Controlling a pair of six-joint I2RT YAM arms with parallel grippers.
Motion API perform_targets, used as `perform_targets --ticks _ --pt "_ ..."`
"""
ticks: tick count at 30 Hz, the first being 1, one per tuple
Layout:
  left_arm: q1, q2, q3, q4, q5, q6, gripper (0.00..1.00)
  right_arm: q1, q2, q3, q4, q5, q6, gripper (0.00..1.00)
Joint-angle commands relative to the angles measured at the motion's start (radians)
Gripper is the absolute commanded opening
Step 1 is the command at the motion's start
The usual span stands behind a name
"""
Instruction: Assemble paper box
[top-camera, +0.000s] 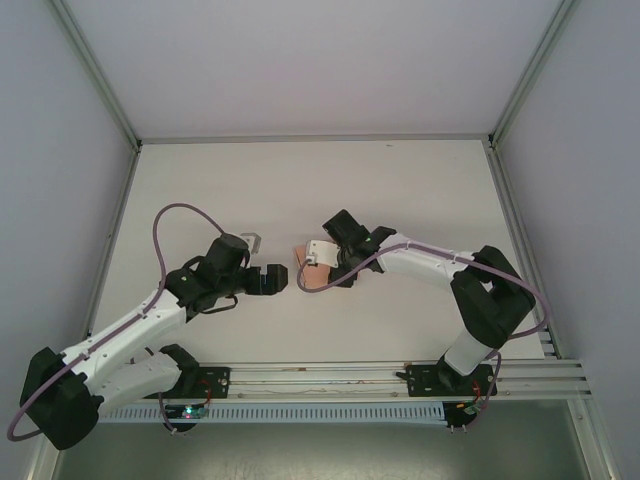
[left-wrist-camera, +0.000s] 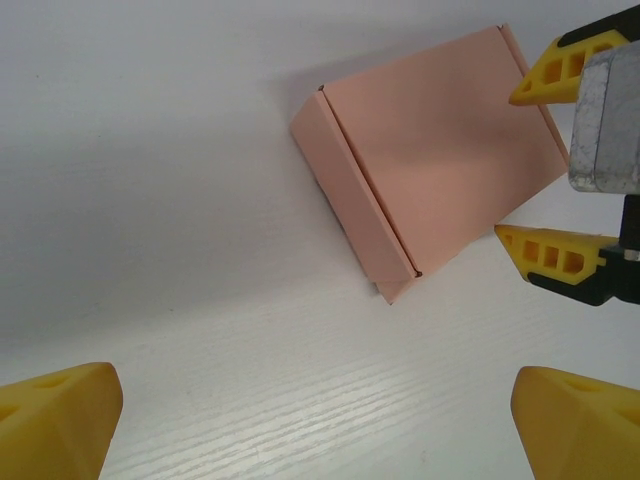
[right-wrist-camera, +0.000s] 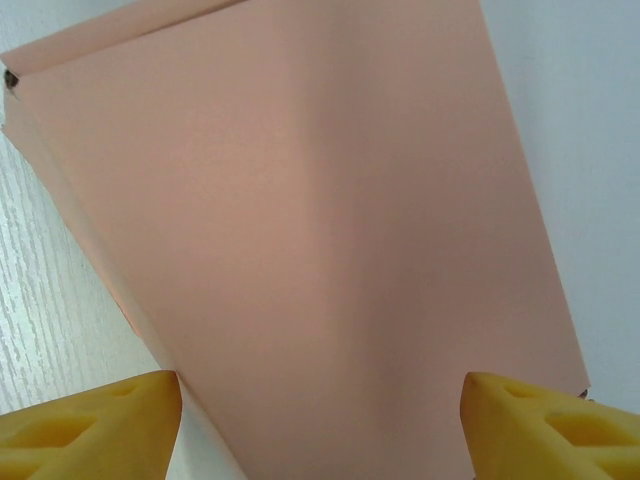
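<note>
From my station I can read no text, label, brand, number or sign: the paper box (left-wrist-camera: 440, 150) shows plain pink card, the tabletop (left-wrist-camera: 180, 350) plain white grain.

Top view: paper box (top-camera: 312, 281) mostly hidden under right gripper (top-camera: 320, 262), its shape too small to tell; right wrist view: box's near end cut off, fingertips (right-wrist-camera: 90, 425) flanking it cropped, contact unclear; left wrist view: left fingers (left-wrist-camera: 55, 420) below box cropped.
</note>
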Motion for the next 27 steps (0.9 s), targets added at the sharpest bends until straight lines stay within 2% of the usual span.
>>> perform_targets --ticks 1,5,8,11,13,15,17,20,27 --pt "0.009 -0.013 -0.019 -0.022 -0.002 -0.011 1.0 0.015 -0.028 -0.016 0.037 0.034 0.02 0.74" --pt "0.006 0.021 -0.055 0.086 0.145 -0.017 0.93 -0.008 -0.1 -0.009 0.077 -0.006 0.086 0.75" --pt "-0.022 0.071 -0.079 0.199 0.278 -0.01 0.86 -0.105 -0.151 0.01 0.116 -0.143 0.221 0.77" --pt "-0.104 0.127 -0.064 0.259 0.264 0.012 0.86 -0.198 -0.13 0.043 0.143 -0.262 0.378 0.78" --pt "-0.151 0.182 -0.057 0.334 0.272 -0.003 0.86 -0.224 -0.075 0.075 0.162 -0.259 0.488 0.77" --pt "-0.188 0.261 -0.043 0.426 0.283 -0.031 0.82 -0.241 0.006 0.133 0.148 -0.284 0.578 0.71" --pt "-0.216 0.347 -0.013 0.474 0.261 -0.047 0.76 -0.252 0.097 0.185 0.163 -0.326 0.649 0.59" --pt "-0.248 0.452 0.039 0.521 0.258 -0.04 0.7 -0.254 0.228 0.255 0.203 -0.373 0.719 0.54" --pt "-0.275 0.58 0.111 0.492 0.194 -0.022 0.67 -0.241 0.399 0.399 0.122 -0.409 0.746 0.47"
